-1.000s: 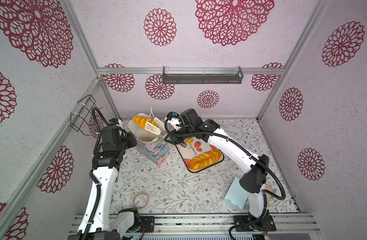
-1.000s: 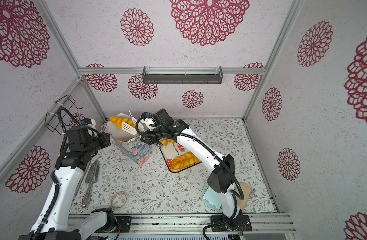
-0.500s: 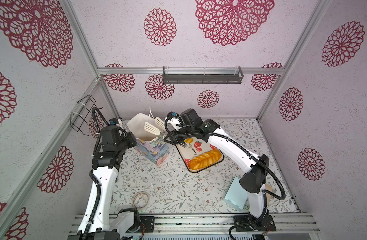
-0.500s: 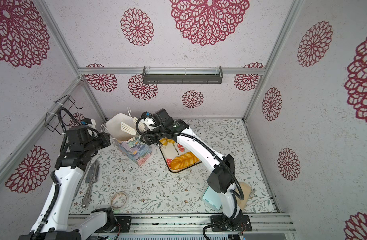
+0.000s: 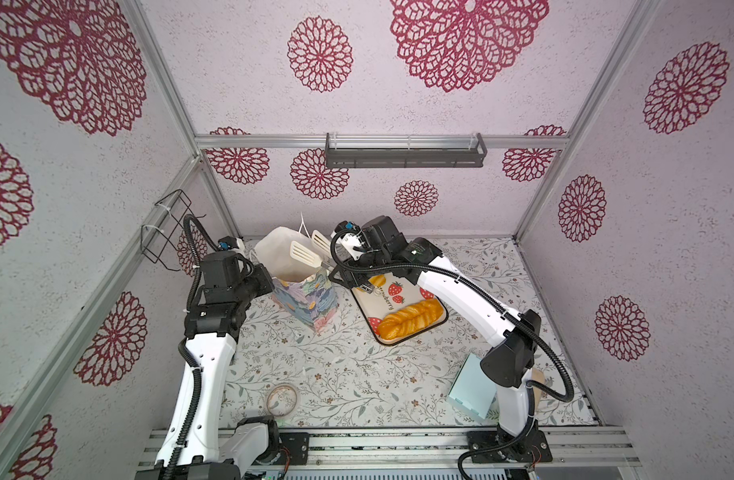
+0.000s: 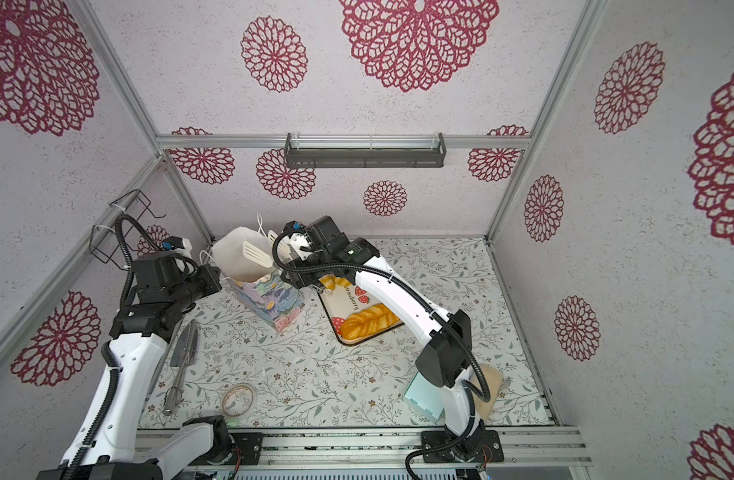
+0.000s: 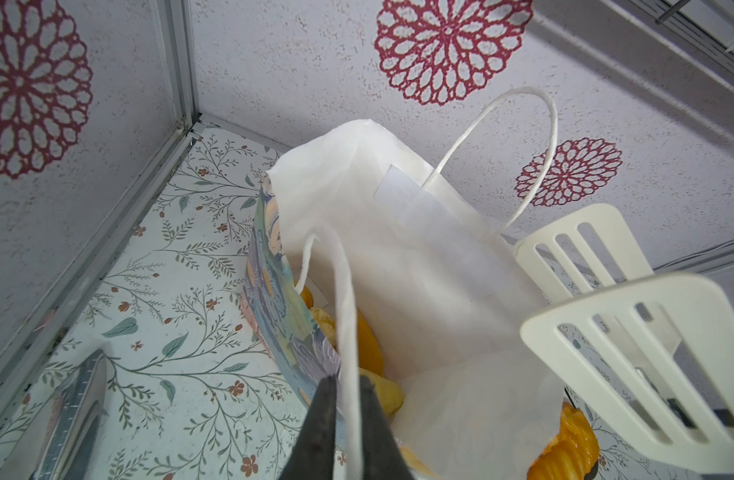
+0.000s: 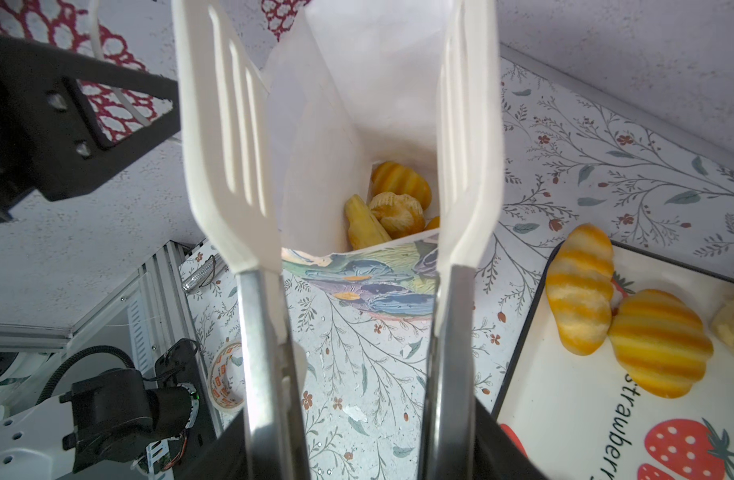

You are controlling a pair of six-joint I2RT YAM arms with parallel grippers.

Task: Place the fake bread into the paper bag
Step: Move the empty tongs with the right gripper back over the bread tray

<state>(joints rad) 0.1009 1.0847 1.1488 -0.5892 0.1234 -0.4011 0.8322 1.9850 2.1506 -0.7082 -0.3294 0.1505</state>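
**Top views.** In both top views the paper bag (image 5: 305,297) stands upright on the worktop (image 5: 336,365), at 11 o'clock from the worktop's centre, with its mouth open. The left gripper (image 5: 267,279) sits at the bag's 9 o'clock rim. The right gripper (image 5: 343,272) sits at the bag's 3 o'clock side and carries the tongs (image 5: 303,254). The two white slotted blades of the tongs stand over the mouth. The tray (image 5: 406,300) lies just beside the bag, at its 3 o'clock. One piece of the fake bread (image 5: 413,320), the braided loaf, lies across the tray's 5 o'clock end.

**Left wrist view.** The left gripper's fingers (image 7: 321,415) are together, clamped on the bag's string handle (image 7: 344,311). Orange pieces of bread (image 7: 369,345) lie inside the bag, low against its painted wall. The tongs' blades (image 7: 631,345) stand apart, near the rim opposite the fingers.

**Right wrist view.** The right gripper's fingers (image 8: 498,453) are clamped on the tongs' metal arms (image 8: 265,353), and the blades are spread apart. Between the blades the bag's white interior shows. Several pieces lie together on its bottom, among them a bun (image 8: 398,212). On the tray two striped croissants (image 8: 581,291) touch each other.
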